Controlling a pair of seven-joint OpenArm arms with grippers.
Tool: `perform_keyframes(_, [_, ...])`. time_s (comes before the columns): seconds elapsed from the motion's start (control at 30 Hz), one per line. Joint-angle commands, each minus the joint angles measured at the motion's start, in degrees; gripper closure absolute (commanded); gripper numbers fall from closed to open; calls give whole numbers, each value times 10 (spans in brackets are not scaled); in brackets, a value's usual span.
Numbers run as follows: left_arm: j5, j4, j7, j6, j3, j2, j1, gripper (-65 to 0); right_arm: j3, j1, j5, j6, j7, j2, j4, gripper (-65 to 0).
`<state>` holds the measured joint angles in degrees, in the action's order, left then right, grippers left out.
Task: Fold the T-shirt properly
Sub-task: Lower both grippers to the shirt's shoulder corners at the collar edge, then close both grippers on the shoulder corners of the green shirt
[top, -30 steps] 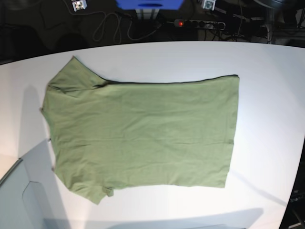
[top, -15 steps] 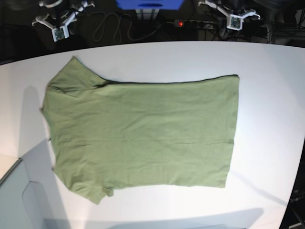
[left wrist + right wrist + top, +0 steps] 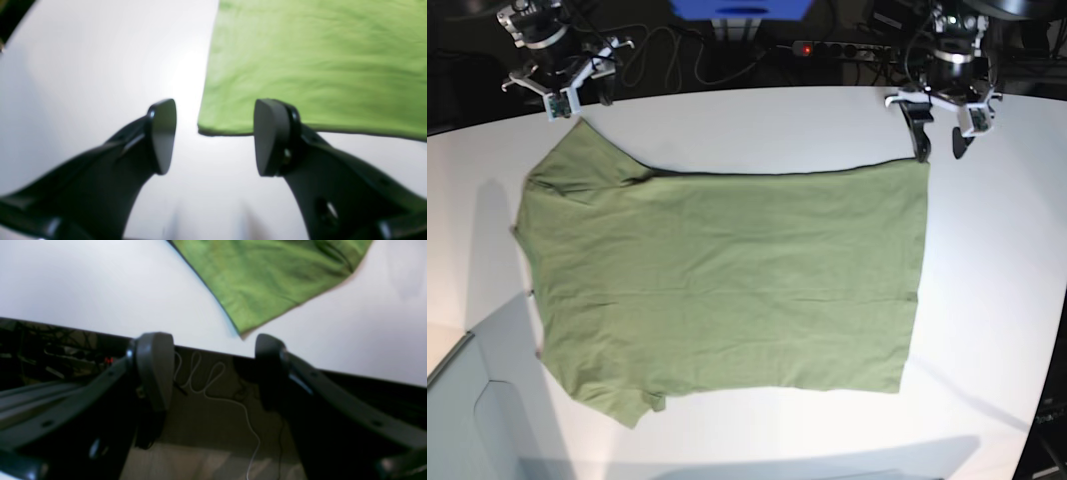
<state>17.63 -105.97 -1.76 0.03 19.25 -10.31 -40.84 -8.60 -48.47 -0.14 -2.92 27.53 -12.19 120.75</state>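
My two claws, left gripper (image 3: 213, 136) and right gripper (image 3: 213, 370), gape empty above the T-shirt (image 3: 727, 280) corners; next I must pinch them.

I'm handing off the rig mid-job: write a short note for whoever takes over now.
Left gripper: open, empty, fingers either side of the T-shirt's hem corner, not touching that I can see.
Right gripper: open, empty, at the table edge just short of the sleeve tip.
T-shirt: spread flat on the white table, sleeves at the base view's left, hem at its right.
Done: no fold made.
Left: grasp both corners, then all folds.
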Motion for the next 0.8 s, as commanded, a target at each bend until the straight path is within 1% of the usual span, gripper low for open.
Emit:
perform_keyframes(0.0, [2,3,17,-1,3,-3,12,-355,-2,-5,1,-2,-9,-3,9,-364])
perform_keyframes(0.3, [2,124,17,-1,2,-4,102,-356,-2,-5,0,-3,-8,-6,8,-364])
perform_keyframes(0.4, [2,143,17,-2,0,-3,112,-357,-2,-3,0,-3,15,-7,6,-364])
perform_keyframes(0.53, [2,169,17,-2,-30,-7,120,-355,-3,10,0,-3,43,-4,5,-364])
perform_keyframes(0.77, [2,172,18,-2,-43,-3,120,-353,-3,10,0,-3,42,-4,5,-364])
